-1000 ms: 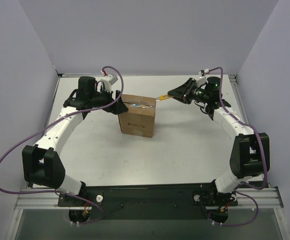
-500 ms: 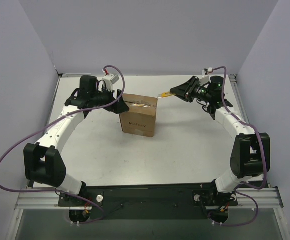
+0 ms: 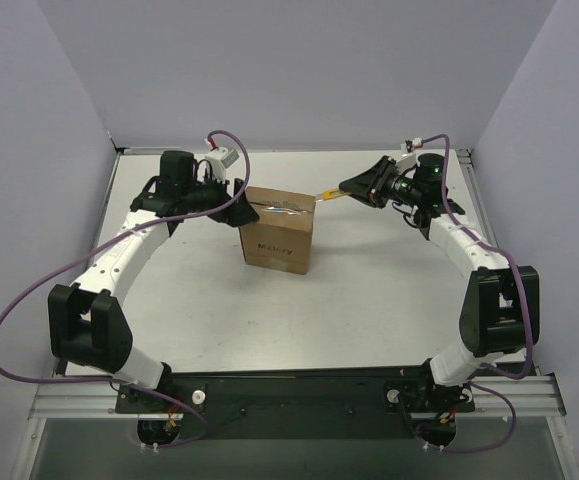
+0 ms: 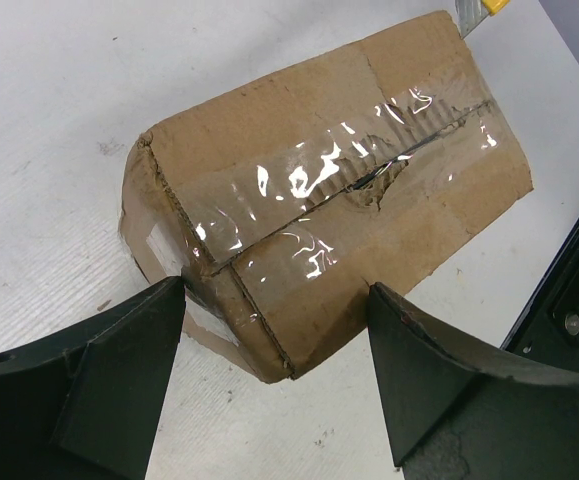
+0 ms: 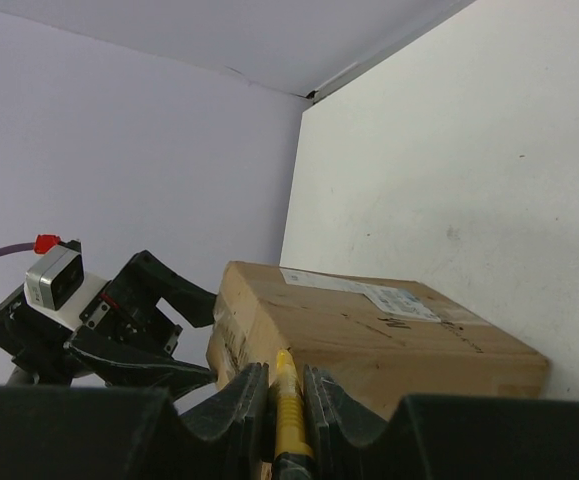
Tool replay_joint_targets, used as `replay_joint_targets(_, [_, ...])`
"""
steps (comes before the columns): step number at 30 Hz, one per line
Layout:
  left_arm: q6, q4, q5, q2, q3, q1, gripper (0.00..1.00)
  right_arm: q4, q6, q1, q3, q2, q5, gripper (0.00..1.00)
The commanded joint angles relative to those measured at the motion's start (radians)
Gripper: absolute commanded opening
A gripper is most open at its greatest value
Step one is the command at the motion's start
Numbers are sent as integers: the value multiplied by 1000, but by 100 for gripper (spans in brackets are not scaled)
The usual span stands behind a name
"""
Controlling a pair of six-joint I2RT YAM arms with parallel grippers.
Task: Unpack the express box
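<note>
The express box (image 3: 277,230), a brown carton with clear tape along its top seam, stands mid-table. In the left wrist view the express box (image 4: 339,200) shows a ragged slit in the tape near the middle. My left gripper (image 3: 235,211) is open at the box's left end, its fingers (image 4: 119,380) either side of the near corner, touching it. My right gripper (image 3: 349,186) is shut on a yellow utility knife (image 5: 287,405). The knife tip (image 3: 320,195) is at the box's upper right edge.
Grey walls close in the white table (image 3: 369,290) on the left, back and right. A black rail (image 3: 299,385) with both arm bases runs along the near edge. Purple cables (image 3: 9,310) loop off each arm.
My right gripper has shifted slightly with the knife, the tip staying by the box's right top edge. The box has nudged a little to the right. The left arm has hardly moved.
</note>
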Motion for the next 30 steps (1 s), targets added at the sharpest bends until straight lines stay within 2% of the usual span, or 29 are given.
replay_joint_targets(1, [20,-40,-39,39,7,-15,82,5,-37,2,24,-36,-28,0])
replay_joint_targets(14, [16,-28,-35,52,14,-21,82,-50,-85,8,36,-47,-39,0])
replay_joint_targets(21, [42,-23,-21,46,63,-70,81,-105,-114,25,76,-18,-37,0])
replay_joint_targets(27, [264,-142,-162,-38,109,-69,88,-105,-99,9,148,47,-51,0])
replay_joint_targets(28, [363,-161,-173,-55,116,-69,88,-113,-103,8,162,58,-59,0])
replay_joint_targets(30, [451,-175,-205,-107,115,-69,89,-134,-120,6,202,82,-69,0])
